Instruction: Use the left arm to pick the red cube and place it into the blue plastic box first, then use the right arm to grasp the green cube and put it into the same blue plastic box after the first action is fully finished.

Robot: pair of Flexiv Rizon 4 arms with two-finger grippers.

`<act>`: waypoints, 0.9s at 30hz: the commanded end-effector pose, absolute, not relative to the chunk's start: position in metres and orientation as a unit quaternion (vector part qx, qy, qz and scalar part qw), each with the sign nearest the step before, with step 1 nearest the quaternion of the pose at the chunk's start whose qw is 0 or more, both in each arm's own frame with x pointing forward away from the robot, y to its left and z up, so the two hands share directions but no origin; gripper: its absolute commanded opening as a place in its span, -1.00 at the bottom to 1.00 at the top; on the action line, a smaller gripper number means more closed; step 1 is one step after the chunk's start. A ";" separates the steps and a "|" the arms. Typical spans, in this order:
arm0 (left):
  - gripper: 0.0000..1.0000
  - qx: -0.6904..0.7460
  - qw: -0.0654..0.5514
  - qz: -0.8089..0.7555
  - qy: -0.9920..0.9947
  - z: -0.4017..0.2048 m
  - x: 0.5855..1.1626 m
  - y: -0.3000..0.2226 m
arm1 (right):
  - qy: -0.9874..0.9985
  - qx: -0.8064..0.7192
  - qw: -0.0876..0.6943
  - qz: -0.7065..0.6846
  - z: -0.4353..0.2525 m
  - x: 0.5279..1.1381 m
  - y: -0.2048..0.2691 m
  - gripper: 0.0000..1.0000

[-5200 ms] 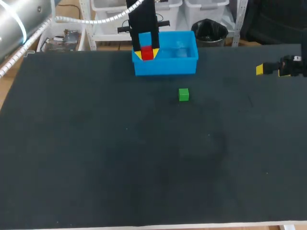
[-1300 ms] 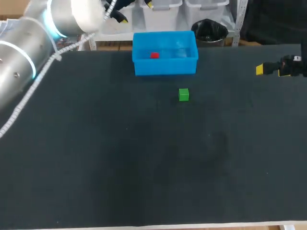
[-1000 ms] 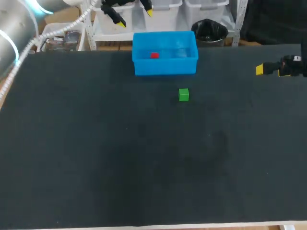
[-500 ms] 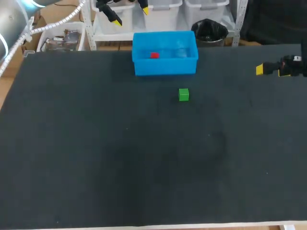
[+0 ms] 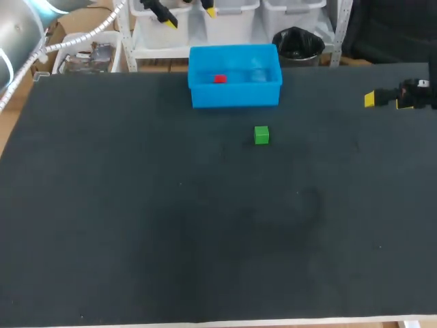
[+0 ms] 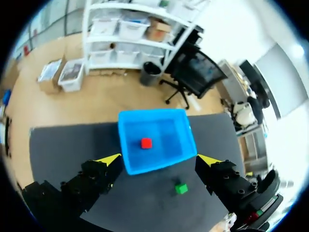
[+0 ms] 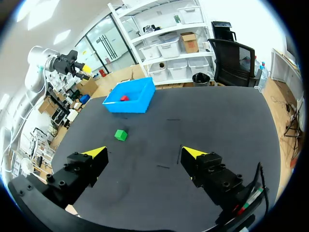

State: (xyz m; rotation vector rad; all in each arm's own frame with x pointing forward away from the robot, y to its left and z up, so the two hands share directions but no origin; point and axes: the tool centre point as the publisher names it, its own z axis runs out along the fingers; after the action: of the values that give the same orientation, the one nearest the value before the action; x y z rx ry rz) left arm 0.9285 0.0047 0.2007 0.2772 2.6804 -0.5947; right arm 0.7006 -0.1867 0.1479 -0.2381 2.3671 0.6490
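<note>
Red cube lying in blue plastic box, green cube sitting nearby, left gripper and right gripper hanging open, empty, both cut off in head view.

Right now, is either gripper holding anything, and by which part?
Nothing held. Left gripper open, empty; red cube lies loose in the blue box. Right gripper open, empty; green cube sits alone on the table.

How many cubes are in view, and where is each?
2. The red cube lies inside the blue plastic box; the green cube sits on the table in front of that box, apart from it. Nothing seems hidden.
</note>
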 end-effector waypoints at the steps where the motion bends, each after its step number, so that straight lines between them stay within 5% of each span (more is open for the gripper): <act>1: 1.00 0.183 0.295 -0.229 0.909 0.194 0.900 0.014 | 0.906 -0.090 0.331 0.246 0.149 0.700 -0.186 1.00; 11: 1.00 0.273 0.361 -0.264 0.852 0.196 0.872 0.031 | 0.906 -0.090 0.331 0.246 0.149 0.700 -0.186 1.00; 27: 1.00 0.350 0.358 -0.233 0.834 0.190 0.855 0.038 | 0.906 -0.090 0.331 0.246 0.149 0.700 -0.186 1.00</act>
State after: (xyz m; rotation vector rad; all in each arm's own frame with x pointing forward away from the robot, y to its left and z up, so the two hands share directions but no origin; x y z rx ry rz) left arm 0.8656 0.0321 0.1944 1.0079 2.3369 -0.5326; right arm 0.7006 -0.1867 0.1479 -0.2381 2.3671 0.6490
